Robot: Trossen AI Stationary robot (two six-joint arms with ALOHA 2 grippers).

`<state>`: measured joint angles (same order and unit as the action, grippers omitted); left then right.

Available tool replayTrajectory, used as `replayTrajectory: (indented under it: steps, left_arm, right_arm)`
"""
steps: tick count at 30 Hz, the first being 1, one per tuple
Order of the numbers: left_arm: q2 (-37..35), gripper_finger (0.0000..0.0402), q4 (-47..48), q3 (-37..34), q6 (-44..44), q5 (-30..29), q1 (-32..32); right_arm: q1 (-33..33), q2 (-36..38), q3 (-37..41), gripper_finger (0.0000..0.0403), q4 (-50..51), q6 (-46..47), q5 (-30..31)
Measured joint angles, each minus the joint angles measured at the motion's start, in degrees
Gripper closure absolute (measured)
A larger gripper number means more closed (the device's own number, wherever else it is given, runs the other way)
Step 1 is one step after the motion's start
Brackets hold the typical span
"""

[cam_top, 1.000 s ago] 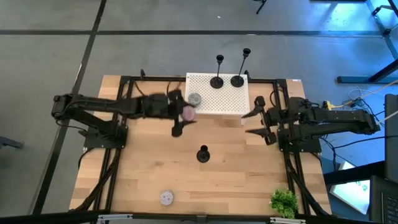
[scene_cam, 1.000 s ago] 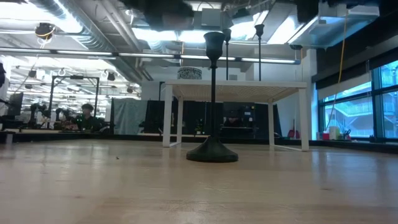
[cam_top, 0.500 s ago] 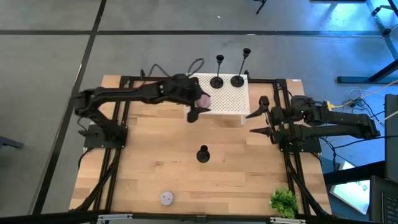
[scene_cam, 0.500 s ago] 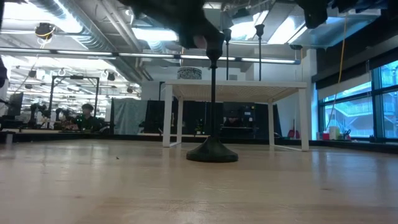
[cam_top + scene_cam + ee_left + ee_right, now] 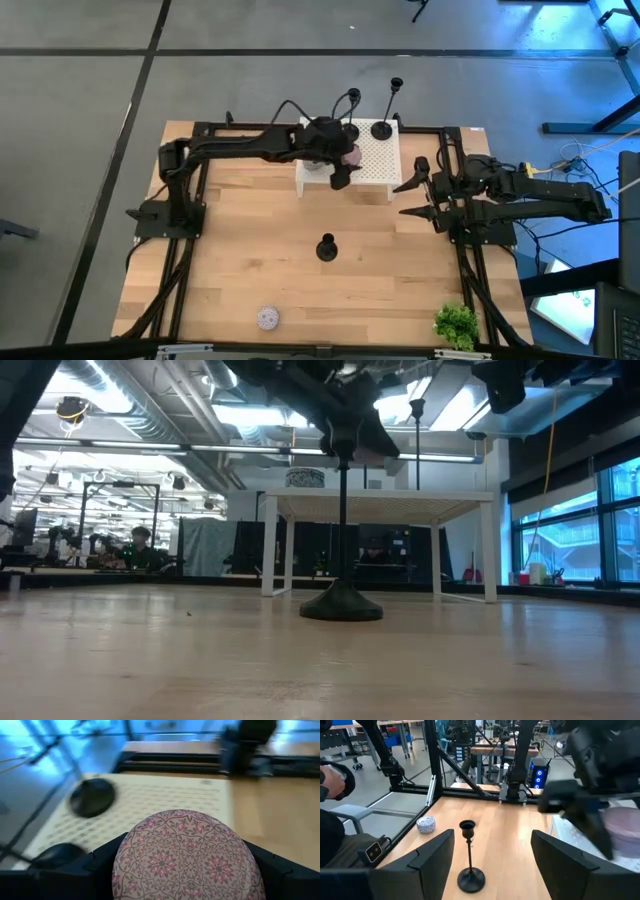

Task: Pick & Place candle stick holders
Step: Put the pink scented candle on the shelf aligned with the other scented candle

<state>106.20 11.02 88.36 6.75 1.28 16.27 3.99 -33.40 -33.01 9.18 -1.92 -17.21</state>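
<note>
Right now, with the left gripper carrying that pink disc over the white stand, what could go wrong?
1. The left gripper holds the pink disc close to two holders on the stand; moving on could topple them.
2. A drop here could send the disc rolling off the stand.
3. The right gripper waits open beside the stand; a wide swing could hit it.

The left arm reaches far across toward the table's far middle, its left gripper closed around a flat pink patterned disc, while the right arm waits at the right edge, its right gripper open and pointing left.
</note>
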Motion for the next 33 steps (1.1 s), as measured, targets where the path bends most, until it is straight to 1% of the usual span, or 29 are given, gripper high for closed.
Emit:
replayTrajectory:
  steps: [5, 10, 14, 17, 21, 26, 33]
  left_arm:
    - [0.81, 0.0115, -3.04, 0.0, -6.61, -9.79, -1.07]
    - [0.84, 0.0115, -4.91, 0.0, -13.18, -14.82, -2.61]
    - [0.84, 0.0115, -4.83, 0.0, -14.96, -20.84, -4.54]
    - [1.16, 0.0115, -4.98, 0.0, -16.72, -23.73, -5.9]
    - [3.34, 0.0115, -6.11, 0.07, -18.61, -27.91, -7.2]
    - [5.99, 0.0115, -7.85, 0.04, -20.93, -28.54, -7.17]
    - [6.07, 0.0115, -7.65, 0.0, -21.59, -28.21, -6.67]
  right_arm:
    - [-0.8, -0.01, 0.0, 0.0134, 0.08, 0.01, 0.04]
    - [-0.84, -0.01, 0.0, 0.0134, -0.13, 0.01, 0.06]
    - [-0.84, -0.01, -0.02, 0.0135, -0.16, 0.01, 0.06]
    - [-0.84, -0.01, 0.0, 0.0135, -0.4, 0.01, 0.06]
    - [-0.84, -0.01, -0.02, 0.0135, -0.7, 0.01, 0.09]
    - [-0.84, -0.01, 0.0, 0.0135, -0.93, 0.01, 0.21]
    - [-0.99, -0.01, -0.02, 0.0135, -0.54, -0.21, 0.21]
